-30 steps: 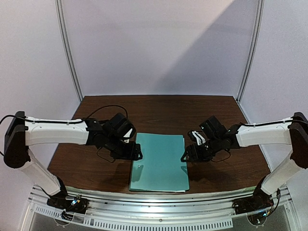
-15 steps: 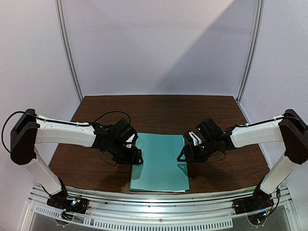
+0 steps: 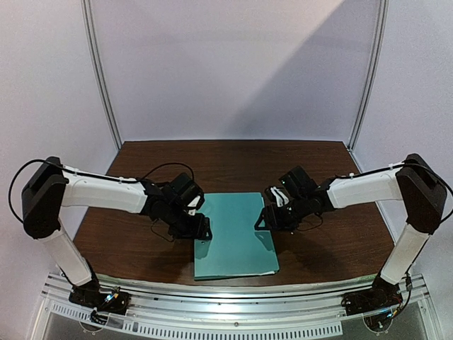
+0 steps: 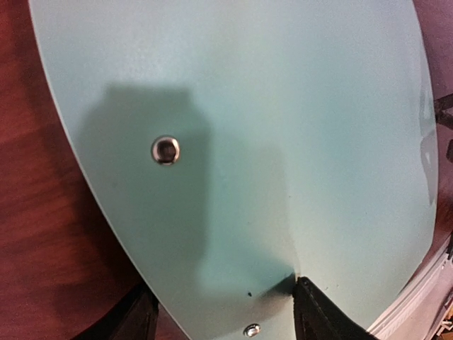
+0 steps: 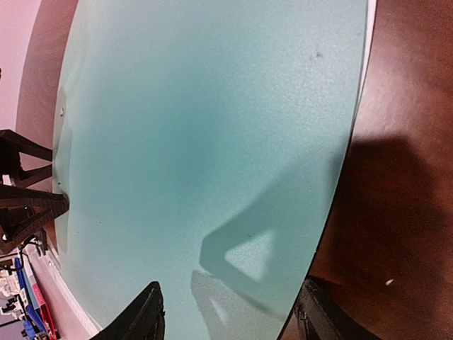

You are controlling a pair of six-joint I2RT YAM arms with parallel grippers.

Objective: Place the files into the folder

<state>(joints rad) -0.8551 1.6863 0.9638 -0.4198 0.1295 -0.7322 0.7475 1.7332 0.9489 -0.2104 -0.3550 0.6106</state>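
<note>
The teal-green folder [image 3: 233,237] lies shut and flat on the brown table. It fills the left wrist view [image 4: 283,106] and the right wrist view [image 5: 212,127]. The files are hidden inside it; only a thin white sheet edge [image 5: 365,64] shows along its right side. My left gripper [image 3: 204,230] is open and straddles the folder's left edge [image 4: 219,304], one fingertip [image 4: 306,301] pressing on the cover, the other over the table. My right gripper [image 3: 262,221] is open and straddles the right edge [image 5: 230,312], one finger over the cover, the other over the wood.
Two metal rivets [image 4: 165,149] sit in the cover near the spine. The dark wooden table [image 3: 241,163] extends behind and beside the folder. A metal rail [image 3: 233,297] runs along the near edge. White walls and two metal poles enclose the back.
The right gripper has moved inward at the folder's right edge, the left one hardly sideways. The folder's far end looks narrower and slightly skewed.
</note>
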